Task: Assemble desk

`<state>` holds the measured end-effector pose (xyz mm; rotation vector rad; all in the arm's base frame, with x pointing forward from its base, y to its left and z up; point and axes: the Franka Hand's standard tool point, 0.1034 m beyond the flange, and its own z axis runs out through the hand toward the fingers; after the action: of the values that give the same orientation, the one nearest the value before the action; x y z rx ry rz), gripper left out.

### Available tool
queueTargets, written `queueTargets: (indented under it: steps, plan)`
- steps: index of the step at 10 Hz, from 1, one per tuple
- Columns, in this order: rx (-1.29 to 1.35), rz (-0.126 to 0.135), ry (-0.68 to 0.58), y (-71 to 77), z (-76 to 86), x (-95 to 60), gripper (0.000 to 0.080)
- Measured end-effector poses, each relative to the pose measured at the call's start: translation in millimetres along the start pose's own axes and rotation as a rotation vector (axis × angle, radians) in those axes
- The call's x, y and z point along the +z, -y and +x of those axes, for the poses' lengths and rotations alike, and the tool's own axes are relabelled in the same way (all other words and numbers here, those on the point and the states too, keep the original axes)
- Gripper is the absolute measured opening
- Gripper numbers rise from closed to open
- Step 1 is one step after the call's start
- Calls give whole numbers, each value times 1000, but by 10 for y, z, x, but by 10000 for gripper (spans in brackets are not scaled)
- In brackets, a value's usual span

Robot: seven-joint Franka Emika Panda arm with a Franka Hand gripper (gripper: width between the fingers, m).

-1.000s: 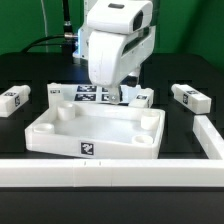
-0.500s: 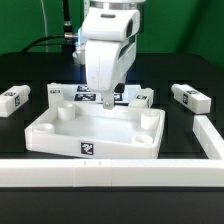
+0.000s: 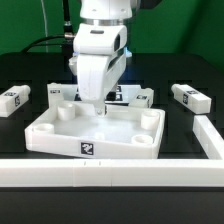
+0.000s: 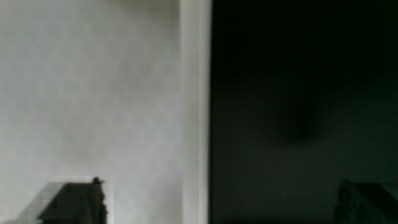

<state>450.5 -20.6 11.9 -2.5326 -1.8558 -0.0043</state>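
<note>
2 fingers (image 4: 71,203) gape wide over the rimmed tabletop (image 3: 50,141), while legs (image 3: 190,97) lie outside it.

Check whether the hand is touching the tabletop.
Cannot tell. Exterior view: the hand hangs low over the tabletop, the meeting point hidden; wrist view too blurred.

White, glossy, rounded arm (image 3: 98,55) shell with a grey seam, and a dark-tipped claw (image 4: 217,203)

exterior view bright and sharp; wrist view dim, blurred.
</note>
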Motion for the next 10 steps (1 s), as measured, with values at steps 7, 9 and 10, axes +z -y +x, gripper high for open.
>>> queueTargets:
  steps: [7, 9, 10]
  plan:
    - [18, 11, 2, 22, -61, 76, 391]
    - [18, 11, 2, 22, -62, 76, 81]
    - [18, 11, 2, 21, -61, 75, 57]
